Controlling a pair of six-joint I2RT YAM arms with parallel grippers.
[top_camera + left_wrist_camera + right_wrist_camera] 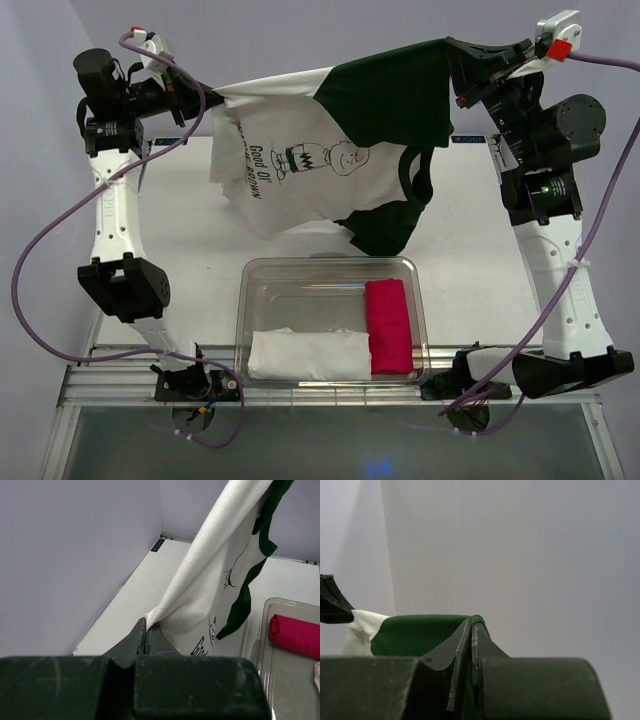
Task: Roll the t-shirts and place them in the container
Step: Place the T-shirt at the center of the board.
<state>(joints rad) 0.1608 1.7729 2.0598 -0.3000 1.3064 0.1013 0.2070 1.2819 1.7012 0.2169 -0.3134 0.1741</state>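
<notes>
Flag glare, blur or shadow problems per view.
Top external: even light, sharp, glare streaks on the clear bin. Left wrist: left gripper dark and soft up close, t-shirt crisp. Right wrist: right gripper soft, flat blank wall, no glare.

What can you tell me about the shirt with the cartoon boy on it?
The shirt is soft white cloth with a black cartoon face and the words "Good Ol'". Dark green cloth joins it on the right; whether that is a sleeve or another shirt is unclear. It hangs stretched in the air above the table. The left gripper pinches a white corner, the right gripper pinches the green end.
</notes>
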